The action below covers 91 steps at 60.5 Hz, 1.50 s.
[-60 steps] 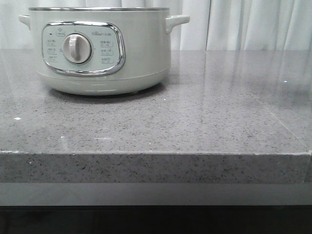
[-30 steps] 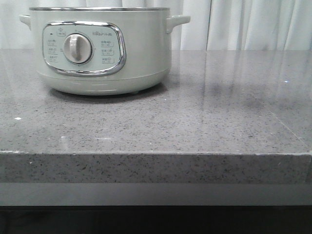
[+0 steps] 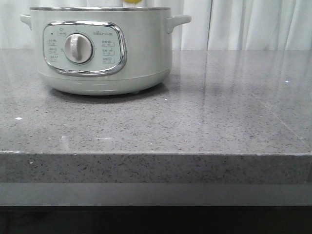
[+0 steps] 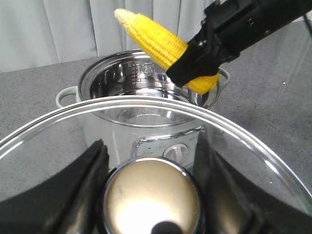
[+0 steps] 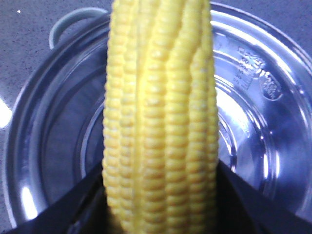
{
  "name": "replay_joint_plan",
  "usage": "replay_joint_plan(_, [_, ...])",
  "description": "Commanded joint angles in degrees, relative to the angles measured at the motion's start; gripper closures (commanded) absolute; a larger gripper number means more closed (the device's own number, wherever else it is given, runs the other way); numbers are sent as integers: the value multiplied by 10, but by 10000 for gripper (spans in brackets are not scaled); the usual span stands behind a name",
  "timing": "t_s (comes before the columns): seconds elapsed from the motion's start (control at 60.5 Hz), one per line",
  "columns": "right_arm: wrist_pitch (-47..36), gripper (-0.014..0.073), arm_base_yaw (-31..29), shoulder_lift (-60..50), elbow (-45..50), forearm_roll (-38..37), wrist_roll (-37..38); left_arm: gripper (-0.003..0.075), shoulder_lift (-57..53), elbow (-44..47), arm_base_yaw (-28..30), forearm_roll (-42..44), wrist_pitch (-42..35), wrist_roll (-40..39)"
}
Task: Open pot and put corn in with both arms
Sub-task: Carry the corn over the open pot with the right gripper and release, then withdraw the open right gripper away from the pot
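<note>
Yellow corn [image 4: 161, 44] hangs over the open pot [image 4: 146, 92], clenched at its thick end by the right claw [image 4: 195, 68]. Its long axis slants, pale tip up and away from the claw, thick end lowest, above the steel bowl. The drop lies straight down; nothing stands between cob and bowl. The left claw [image 4: 148, 195] sits nearer the camera, off the pot's dial side, gripping the knob [image 4: 151, 200] of the glass lid [image 4: 58, 131], held clear of the rim. Grey stone bench [image 3: 195, 122] carries the pot.
</note>
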Motion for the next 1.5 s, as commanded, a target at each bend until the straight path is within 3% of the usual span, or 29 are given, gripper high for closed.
replay_joint_plan(0.0, [-30,274,0,-3,-44,4,-6,513,-2,-21,-2,-1,-85,-2])
replay_joint_plan(0.397, [9,253,0,52,-69,2,-6,513,-2,-21,-2,-1,-85,-2])
replay_joint_plan(0.661, [10,48,0,52,-70,2,-6,513,-2,-21,-2,-1,-85,-2])
replay_joint_plan(1.24, [107,48,-1,-45,-101,2,-3,513,-2,-21,-2,-1,-85,-2])
replay_joint_plan(1.488, [56,48,0,-140,-48,15,-3,513,-2,-21,-2,-1,-85,-2])
